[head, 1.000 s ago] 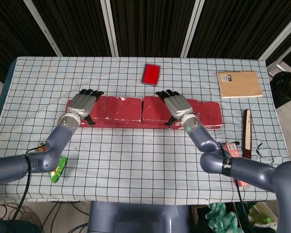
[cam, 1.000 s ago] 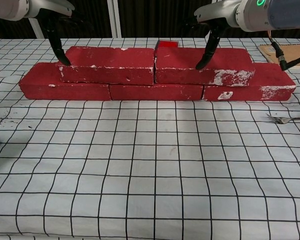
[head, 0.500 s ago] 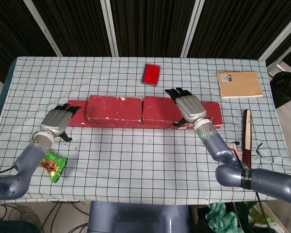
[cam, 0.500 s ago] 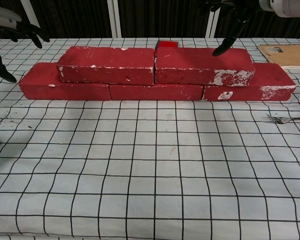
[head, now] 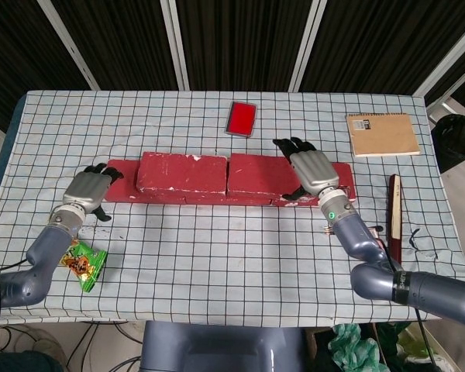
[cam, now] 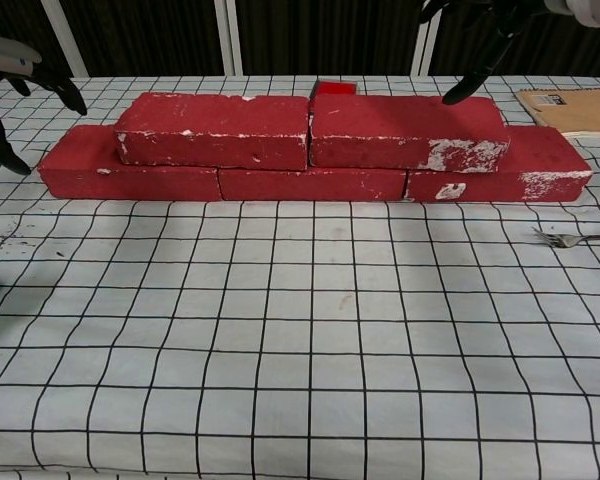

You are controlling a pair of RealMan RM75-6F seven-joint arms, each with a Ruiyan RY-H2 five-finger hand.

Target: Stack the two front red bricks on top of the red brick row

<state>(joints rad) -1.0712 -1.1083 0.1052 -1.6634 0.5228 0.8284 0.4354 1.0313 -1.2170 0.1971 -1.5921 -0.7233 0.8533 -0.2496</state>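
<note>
Checked cloth covers the desk [cam: 300, 360]. Nearest on the robot's left, a green snack packet [head: 84, 266] lies near the front edge, just in front of the left forearm. On the right side, a fork [cam: 570, 238] lies on the cloth, and a dark flat stick-like item [head: 394, 212] lies lengthwise near the right edge; a red packet under the right arm is mostly hidden.

Left hand [head: 87, 190] hovers off the left end of the brick row, fingers spread, holding nothing, apart from the bricks. Right hand [head: 313, 172] sits over the right part of the stack, fingers spread and pointing away from the robot, gripping nothing; in the chest view one fingertip [cam: 450, 98] comes down at the top of the right upper brick, contact cannot be told.

Bottom red brick row [cam: 310, 183] runs left to right across mid desk, three bricks end to end. Left upper brick [cam: 215, 130] and right upper brick [cam: 405, 131] lie flat on top of the row, touching end to end, centred so the row's ends stick out both sides. White scuffs on the brick faces.

Behind the stack, a small red card-like item [head: 241, 118] lies flat. Far right, a brown notebook [head: 382, 134] lies flat, well apart from the bricks.
</note>
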